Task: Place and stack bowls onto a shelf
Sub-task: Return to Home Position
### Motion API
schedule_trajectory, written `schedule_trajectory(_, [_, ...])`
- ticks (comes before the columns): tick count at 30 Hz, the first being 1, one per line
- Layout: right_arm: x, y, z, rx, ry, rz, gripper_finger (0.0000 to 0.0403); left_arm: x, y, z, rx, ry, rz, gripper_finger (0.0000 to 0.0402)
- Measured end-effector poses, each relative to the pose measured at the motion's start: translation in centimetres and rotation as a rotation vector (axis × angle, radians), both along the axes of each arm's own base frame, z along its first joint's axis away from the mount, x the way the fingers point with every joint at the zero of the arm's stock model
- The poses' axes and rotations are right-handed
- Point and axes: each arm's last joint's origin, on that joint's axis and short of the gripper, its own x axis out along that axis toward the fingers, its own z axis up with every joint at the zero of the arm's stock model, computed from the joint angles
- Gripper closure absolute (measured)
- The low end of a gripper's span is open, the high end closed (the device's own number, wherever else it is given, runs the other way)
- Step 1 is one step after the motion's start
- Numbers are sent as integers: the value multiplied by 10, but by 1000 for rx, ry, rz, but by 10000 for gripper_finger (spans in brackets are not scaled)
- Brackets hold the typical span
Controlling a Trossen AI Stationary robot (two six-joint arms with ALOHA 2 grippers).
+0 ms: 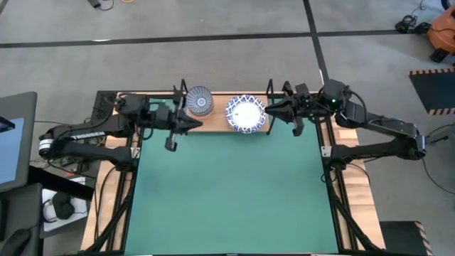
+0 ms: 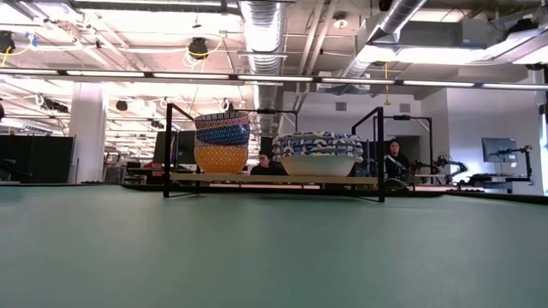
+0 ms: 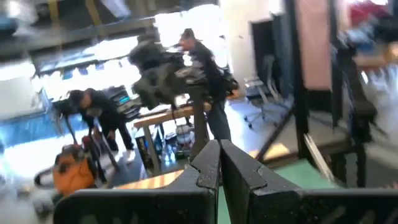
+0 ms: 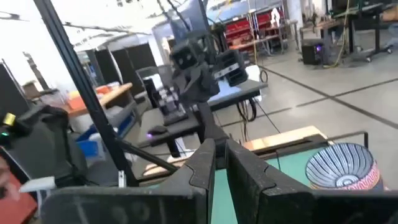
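Note:
The shelf stands at the far edge of the green mat. On its board rest two stacks: the small bowls, grey-blue patterned on top over blue and yellow, and the wide white bowls with blue lattice rims. My left gripper hovers shut at the shelf's left near side, touching nothing. Slightly open, my right gripper hovers at the shelf's right end, beside the wide stack. The right wrist view shows the top small bowl. Neither gripper shows in the low view.
The green mat spreads toward the near edge in front of the shelf. Black upright posts stand at the shelf's corners. A laptop sits off the table's left. People are in the room beyond.

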Motion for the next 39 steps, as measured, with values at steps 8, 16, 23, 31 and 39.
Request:
schedule_trajectory(8, [-29, 15, 6, -207, 5, 18, 373, -44, -10, -35, -20, 22, 66, 402])
schedule_trajectory(16, [-65, 33, -28, -340, -51, 57, 385, -84, -20, -101, -143, 19, 150, 401])
schedule_trajectory(23, [-78, 41, -81, -280, -148, 62, 385, -98, -25, -140, -191, -4, 138, 401])
schedule_trajectory(31, [-96, 44, -124, -224, -164, 64, 386, -111, -28, -166, -206, 14, 136, 401])
schedule_trajectory(39, [-112, 47, -154, -166, -217, 40, 386, -115, -28, -179, -241, 40, 148, 401])
